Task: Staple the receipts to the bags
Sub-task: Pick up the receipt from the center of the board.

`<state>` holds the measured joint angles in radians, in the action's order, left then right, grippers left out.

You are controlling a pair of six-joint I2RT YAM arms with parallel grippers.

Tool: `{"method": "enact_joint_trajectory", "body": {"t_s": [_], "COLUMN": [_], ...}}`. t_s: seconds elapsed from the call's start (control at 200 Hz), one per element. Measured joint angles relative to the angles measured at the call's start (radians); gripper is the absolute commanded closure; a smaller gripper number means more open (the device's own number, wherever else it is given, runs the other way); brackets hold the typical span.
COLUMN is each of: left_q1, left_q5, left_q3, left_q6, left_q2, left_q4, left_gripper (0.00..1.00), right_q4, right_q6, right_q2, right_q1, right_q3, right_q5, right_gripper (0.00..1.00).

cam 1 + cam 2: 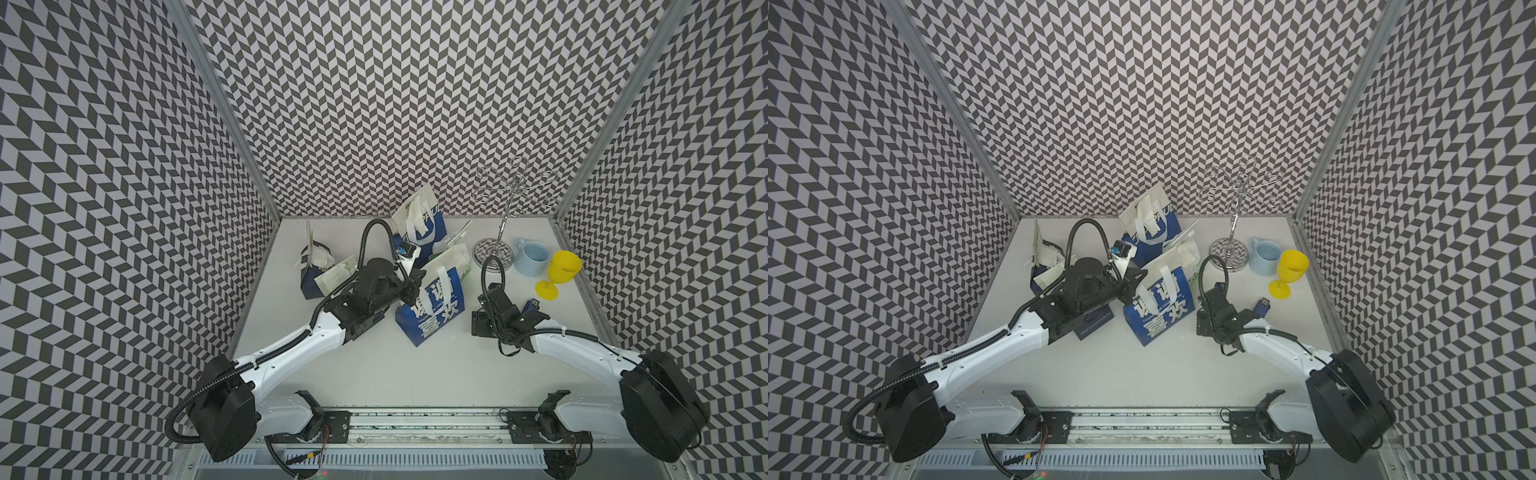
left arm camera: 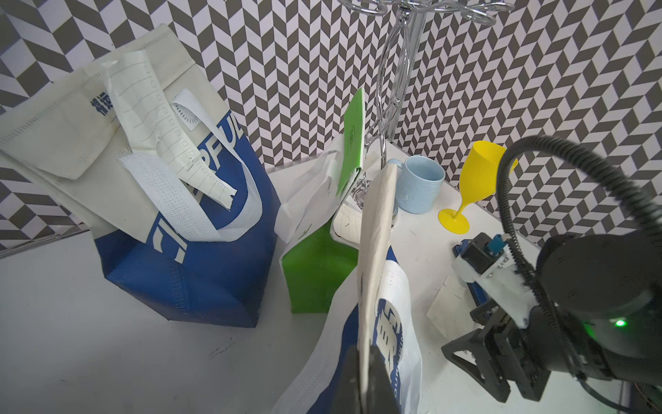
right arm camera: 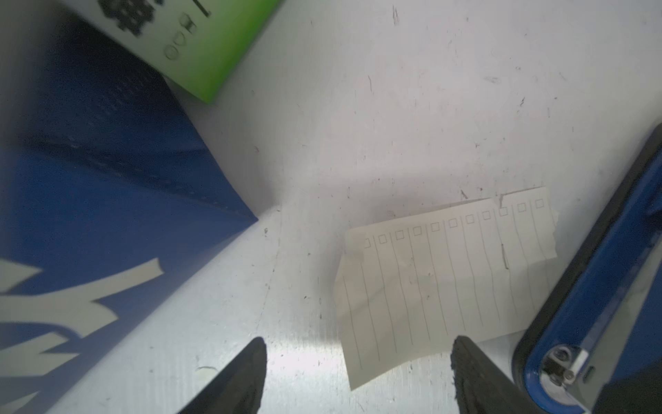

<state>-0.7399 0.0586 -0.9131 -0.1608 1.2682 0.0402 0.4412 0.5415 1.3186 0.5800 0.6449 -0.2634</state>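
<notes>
Loose receipt [image 3: 440, 286] lies flat on the table [image 3: 394, 125] beside the stapler [image 3: 591, 286], before the open-jawed right gripper [image 3: 360, 347]; light and limp, best pinched at an edge; left gripper [image 2: 365, 362] clamps the floppy rim of the blue bag [image 2: 374, 251]

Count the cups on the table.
2: a pale blue mug beside the wire stand's base, and a yellow goblet next to that mug. The bags could hide another.

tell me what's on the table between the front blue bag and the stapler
A loose lined receipt lies flat there, close beside the stapler and apart from the blue bag. The right wrist view shows it.
</notes>
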Motion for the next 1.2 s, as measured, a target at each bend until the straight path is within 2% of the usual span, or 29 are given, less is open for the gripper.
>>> {"method": "enact_joint_trajectory", "body": {"t_s": [0.15,0.396,0.561,0.651,0.801,0.961,1.047,1.202], "left_q1": [0.000,0.000,0.000,0.000,0.000,0.000,0.000,0.000], "left_q5": [-0.002,0.000,0.015,0.024,0.042,0.062,0.069,0.072], "left_q3": [0.000,0.000,0.000,0.000,0.000,0.000,0.000,0.000], "left_q6": [-0.014,-0.021,-0.035,-0.040,-0.042,-0.043,-0.043,-0.043], "left_q2": [0.000,0.000,0.000,0.002,0.002,0.002,0.002,0.005], "left_q4": [0.000,0.000,0.002,0.003,0.005,0.006,0.006,0.010], "left_gripper": [1.00,1.00,1.00,1.00,1.00,1.00,1.00,1.00], "right_q4": [0.006,0.017,0.039,0.042,0.053,0.044,0.029,0.005], "right_q6": [0.005,0.049,0.078,0.079,0.080,0.042,0.007,-0.068], "right_q2": [0.092,0.158,0.162,0.160,0.136,0.009,-0.075,-0.177], "right_q1": [0.043,0.076,0.078,0.078,0.078,0.077,0.072,0.066], "right_q3": [0.007,0.032,0.043,0.048,0.049,0.049,0.054,0.106], "right_q5": [-0.084,-0.153,-0.196,-0.214,-0.232,-0.209,-0.150,0.046], "right_gripper": [0.28,0.49,0.79,1.00,1.00,1.00,1.00,1.00]}}
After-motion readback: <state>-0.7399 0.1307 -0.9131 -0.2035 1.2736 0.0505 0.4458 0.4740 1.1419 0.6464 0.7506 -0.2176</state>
